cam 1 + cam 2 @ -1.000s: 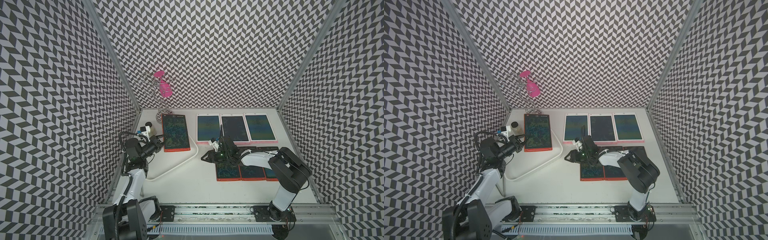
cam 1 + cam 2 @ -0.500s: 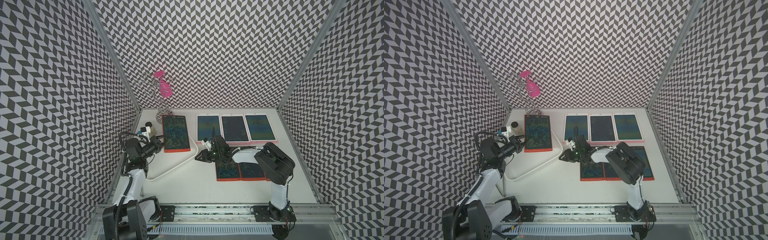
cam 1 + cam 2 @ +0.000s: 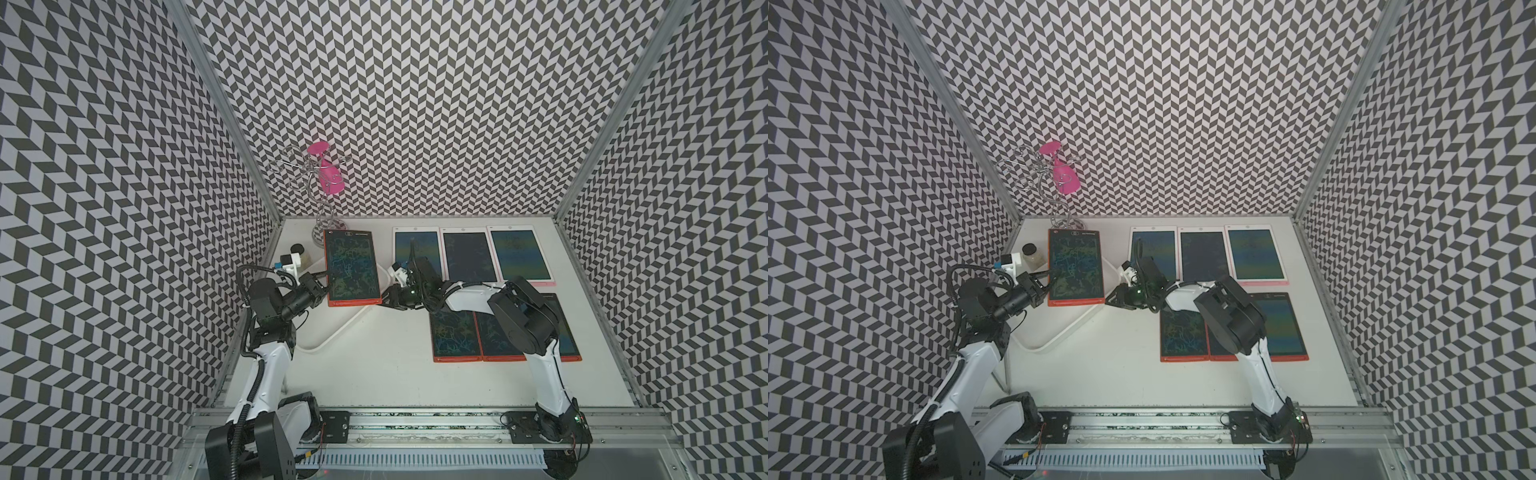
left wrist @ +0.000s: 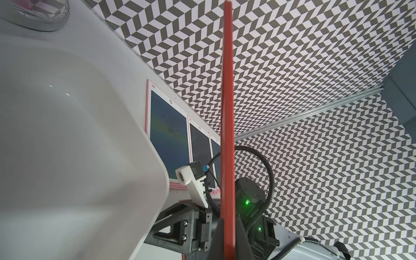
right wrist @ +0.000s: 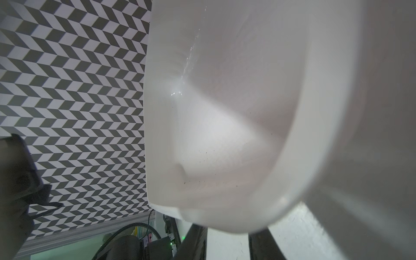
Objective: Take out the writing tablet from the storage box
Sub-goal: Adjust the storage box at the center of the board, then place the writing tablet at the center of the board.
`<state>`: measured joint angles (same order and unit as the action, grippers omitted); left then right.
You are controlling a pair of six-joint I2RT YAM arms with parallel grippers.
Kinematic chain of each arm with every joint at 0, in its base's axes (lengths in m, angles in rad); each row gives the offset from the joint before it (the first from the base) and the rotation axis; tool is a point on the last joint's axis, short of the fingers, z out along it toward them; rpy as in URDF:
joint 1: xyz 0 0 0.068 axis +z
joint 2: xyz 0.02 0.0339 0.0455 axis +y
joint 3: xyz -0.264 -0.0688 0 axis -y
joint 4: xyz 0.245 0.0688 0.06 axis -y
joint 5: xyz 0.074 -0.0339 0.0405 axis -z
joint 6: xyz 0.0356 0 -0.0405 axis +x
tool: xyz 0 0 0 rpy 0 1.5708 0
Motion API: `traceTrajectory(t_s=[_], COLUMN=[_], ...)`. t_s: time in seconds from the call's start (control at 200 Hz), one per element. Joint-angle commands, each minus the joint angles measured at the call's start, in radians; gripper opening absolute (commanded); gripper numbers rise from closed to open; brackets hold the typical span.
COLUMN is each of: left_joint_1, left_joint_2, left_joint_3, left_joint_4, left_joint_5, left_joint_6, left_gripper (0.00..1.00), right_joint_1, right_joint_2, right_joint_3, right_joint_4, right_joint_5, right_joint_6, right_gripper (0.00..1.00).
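A red-framed writing tablet with a scribbled dark screen hangs over the white storage box. My left gripper is shut on the tablet's left long edge. The left wrist view shows the tablet edge-on between the fingers of that gripper, with the box below. My right gripper is at the box's right rim. In the right wrist view the box wall fills the frame and the gripper straddles its rim.
Three pink-framed tablets lie in a row at the back right. Red-framed tablets lie in front of them, partly under my right arm. A wire stand with a pink piece and a small jar stand at the back left.
My right arm has swung left from above the red tablets to the box's right rim, and its jaws have narrowed. The left arm and the tablet have not moved.
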<state>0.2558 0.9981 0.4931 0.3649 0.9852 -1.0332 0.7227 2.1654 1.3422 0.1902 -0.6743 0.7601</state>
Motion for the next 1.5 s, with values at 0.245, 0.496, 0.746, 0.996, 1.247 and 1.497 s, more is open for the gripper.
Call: traceTrajectory(t_s=[0.245, 0.496, 0.746, 0.996, 1.247, 1.497], left_joint_1=[0.002, 0.003, 0.002, -0.024, -0.225, -0.390], left_joint_2=[-0.033, -0.050, -0.067, -0.095, -0.107, -0.096], left_joint_3=[-0.028, -0.034, -0.037, -0.042, -0.038, -0.015], left_joint_4=[-0.007, -0.022, -0.060, -0.091, -0.112, -0.183], left_joint_5=[0.021, 0.024, 0.032, 0.031, -0.099, -0.214], left_joint_6=[0.015, 0.021, 0.041, 0.069, 0.095, 0.161], left_gripper=[0.00, 0.00, 0.00, 0.00, 0.00, 0.00], right_joint_1=[-0.072, -0.085, -0.090, -0.150, -0.277, -0.472], right_joint_2=[0.137, 0.219, 0.194, -0.003, -0.329, -0.649], right_joint_3=[0.219, 0.354, 0.389, 0.232, -0.027, -0.286], right_joint_4=[-0.068, -0.112, -0.183, -0.270, -0.357, -0.385], right_joint_5=[-0.040, -0.072, -0.048, 0.020, 0.069, 0.072], right_joint_6=[-0.028, -0.022, -0.074, -0.186, -0.298, -0.329], right_gripper=[0.32, 0.34, 0.37, 0.38, 0.40, 0.41])
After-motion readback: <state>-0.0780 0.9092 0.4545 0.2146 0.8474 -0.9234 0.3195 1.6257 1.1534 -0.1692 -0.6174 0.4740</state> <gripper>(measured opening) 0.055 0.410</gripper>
